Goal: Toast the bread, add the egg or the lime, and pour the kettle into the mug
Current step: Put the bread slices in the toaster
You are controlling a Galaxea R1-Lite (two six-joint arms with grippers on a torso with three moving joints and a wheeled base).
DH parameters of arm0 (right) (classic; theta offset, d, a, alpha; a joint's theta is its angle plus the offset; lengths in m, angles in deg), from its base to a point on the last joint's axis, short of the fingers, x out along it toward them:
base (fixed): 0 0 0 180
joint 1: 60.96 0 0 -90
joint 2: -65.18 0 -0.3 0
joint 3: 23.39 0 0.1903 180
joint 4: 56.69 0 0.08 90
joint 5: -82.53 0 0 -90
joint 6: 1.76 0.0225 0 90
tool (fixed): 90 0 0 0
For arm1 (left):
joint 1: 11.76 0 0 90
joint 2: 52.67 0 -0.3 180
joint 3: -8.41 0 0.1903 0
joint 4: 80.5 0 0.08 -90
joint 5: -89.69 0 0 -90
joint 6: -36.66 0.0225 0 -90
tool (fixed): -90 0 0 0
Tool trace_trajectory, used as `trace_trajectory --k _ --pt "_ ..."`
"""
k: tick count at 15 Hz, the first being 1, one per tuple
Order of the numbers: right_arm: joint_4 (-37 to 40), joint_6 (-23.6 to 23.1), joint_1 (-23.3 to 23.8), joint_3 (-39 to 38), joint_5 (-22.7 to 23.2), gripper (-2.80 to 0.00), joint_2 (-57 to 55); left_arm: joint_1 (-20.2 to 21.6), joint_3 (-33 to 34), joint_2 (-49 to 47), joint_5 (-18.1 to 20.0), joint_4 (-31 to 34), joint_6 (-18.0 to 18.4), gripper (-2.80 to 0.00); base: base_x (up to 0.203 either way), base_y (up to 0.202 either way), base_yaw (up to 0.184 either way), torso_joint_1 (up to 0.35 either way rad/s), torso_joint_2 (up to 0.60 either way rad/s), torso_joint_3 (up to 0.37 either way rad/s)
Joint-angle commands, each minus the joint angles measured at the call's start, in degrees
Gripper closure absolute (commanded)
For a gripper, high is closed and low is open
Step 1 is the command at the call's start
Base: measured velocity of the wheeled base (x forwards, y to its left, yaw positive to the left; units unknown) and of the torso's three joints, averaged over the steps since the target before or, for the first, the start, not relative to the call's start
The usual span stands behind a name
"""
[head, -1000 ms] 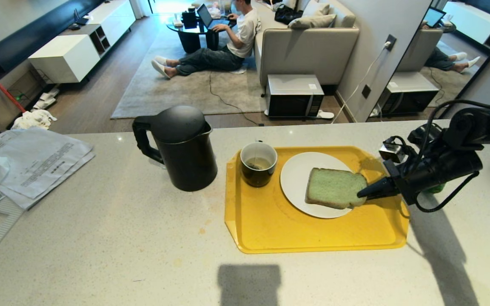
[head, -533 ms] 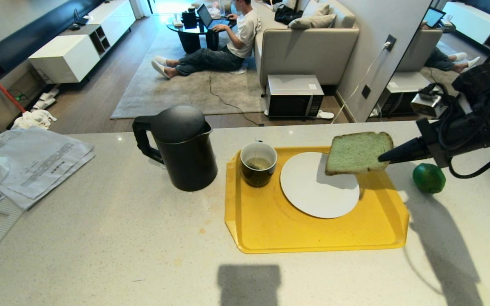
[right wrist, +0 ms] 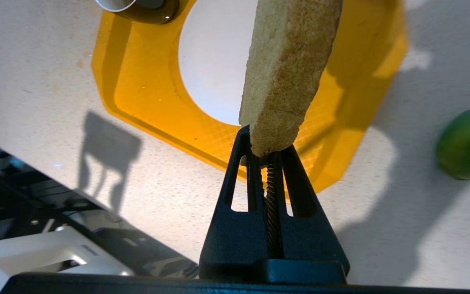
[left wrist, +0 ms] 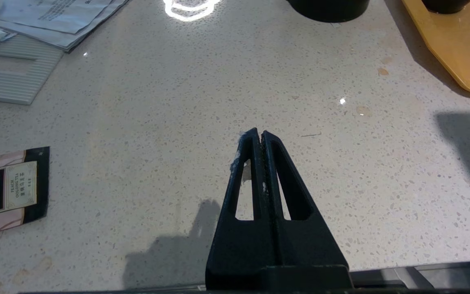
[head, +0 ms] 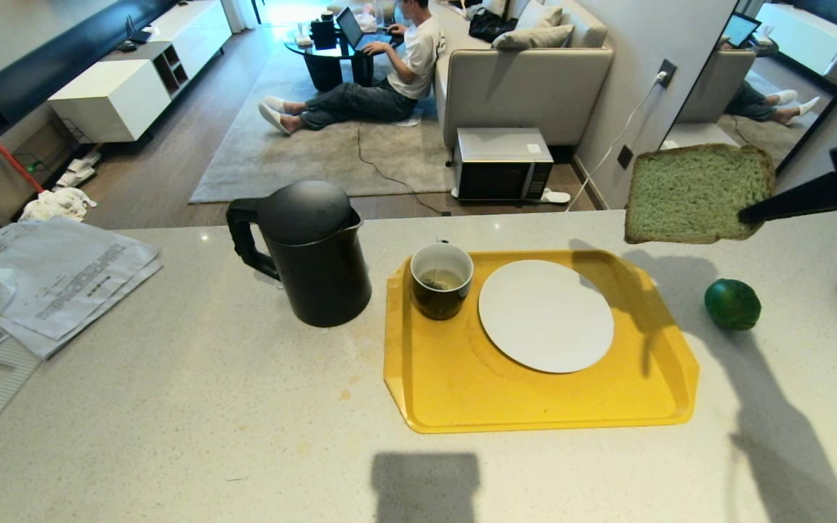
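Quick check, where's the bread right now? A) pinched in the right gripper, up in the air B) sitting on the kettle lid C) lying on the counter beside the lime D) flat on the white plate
A: the right gripper is shut on one edge of the bread, which hangs clear above the counter, while the white plate on the yellow tray is bare.
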Motion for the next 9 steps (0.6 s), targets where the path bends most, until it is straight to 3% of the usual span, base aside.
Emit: trace_trajectory --k 1,4,9 --pt "0.21 -3.91 1.92 -0.35 -0.23 0.00 5.35 0.00 0.00 -0.09 0.00 0.00 0.00 0.00 0.000 0.000 0.000 0.000 0.00 0.000" --pt "0.21 -9.34 4.03 -1.80 -0.46 0.00 8.78 0.00 0.00 -0.09 -0.09 0.00 0.00 0.00 0.000 0.000 0.000 0.000 0.00 0.000" --pt "0.13 -9.80 4.95 -2.08 -2.69 0.00 11.57 0.00 0.00 -0.09 0.00 0.00 0.00 0.00 0.000 0.000 0.000 0.000 0.00 0.000"
